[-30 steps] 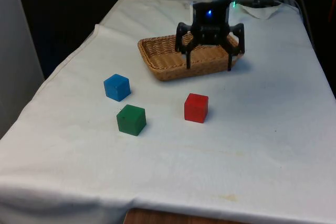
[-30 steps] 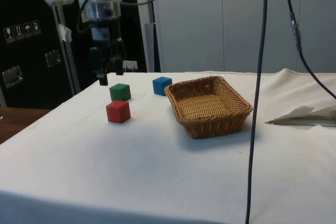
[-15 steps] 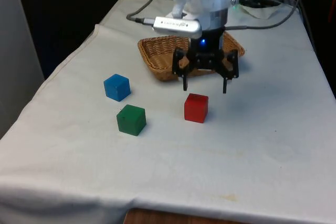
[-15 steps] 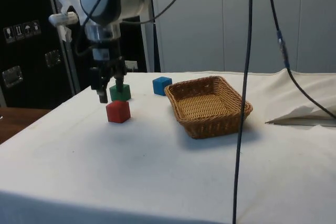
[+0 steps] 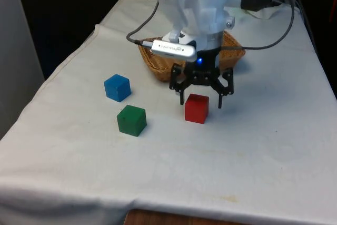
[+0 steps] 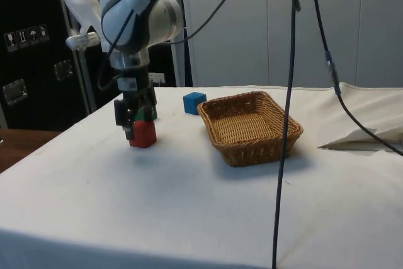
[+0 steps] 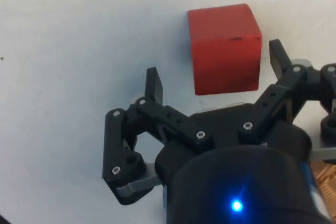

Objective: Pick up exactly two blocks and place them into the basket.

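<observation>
Near the middle of the white cloth we see the gripper lowered over the red block, its two fingers spread wide apart with nothing held between them. From the front view, one finger tip hangs just beside the block on the front view's left and the other just beside it on the front view's right, so the block sits in the gap between them. We cannot tell whether the tips reach the cloth. In the wrist view the red block lies between the spread fingers, closer to one finger than to the other, and neither finger touches it. In the side view the gripper stands at the red block and partly covers it.

We find the green block to the front view's left of the red one, apart from it, and the blue block farther along on that side, both resting on the cloth. In the side view the green block peeks out behind the gripper, and the blue block sits just beside the basket.

Behind the gripper in the front view, the wicker basket stands on the cloth, partly hidden by the arm; in the side view we see no block inside it.
</observation>
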`<action>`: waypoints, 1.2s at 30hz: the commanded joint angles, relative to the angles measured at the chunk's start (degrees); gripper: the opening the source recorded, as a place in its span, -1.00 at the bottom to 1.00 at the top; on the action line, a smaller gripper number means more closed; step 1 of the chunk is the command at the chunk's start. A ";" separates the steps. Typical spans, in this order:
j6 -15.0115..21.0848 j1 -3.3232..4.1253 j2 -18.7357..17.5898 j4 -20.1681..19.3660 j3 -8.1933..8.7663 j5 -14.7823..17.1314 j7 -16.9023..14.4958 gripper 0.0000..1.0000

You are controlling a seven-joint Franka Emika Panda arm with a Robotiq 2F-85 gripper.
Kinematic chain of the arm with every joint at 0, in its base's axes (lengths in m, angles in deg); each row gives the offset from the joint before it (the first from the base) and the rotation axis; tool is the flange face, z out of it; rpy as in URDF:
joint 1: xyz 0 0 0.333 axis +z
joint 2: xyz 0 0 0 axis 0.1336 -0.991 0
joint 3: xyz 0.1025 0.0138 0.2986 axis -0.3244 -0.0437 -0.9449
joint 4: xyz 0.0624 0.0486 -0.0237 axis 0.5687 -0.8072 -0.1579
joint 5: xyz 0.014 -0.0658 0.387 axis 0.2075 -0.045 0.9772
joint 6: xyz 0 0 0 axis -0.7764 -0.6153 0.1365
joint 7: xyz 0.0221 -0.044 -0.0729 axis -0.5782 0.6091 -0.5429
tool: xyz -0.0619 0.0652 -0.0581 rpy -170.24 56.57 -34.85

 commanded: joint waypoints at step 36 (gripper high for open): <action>-0.11 0.17 0.17 0.06 0.29 -0.06 0.00 -0.99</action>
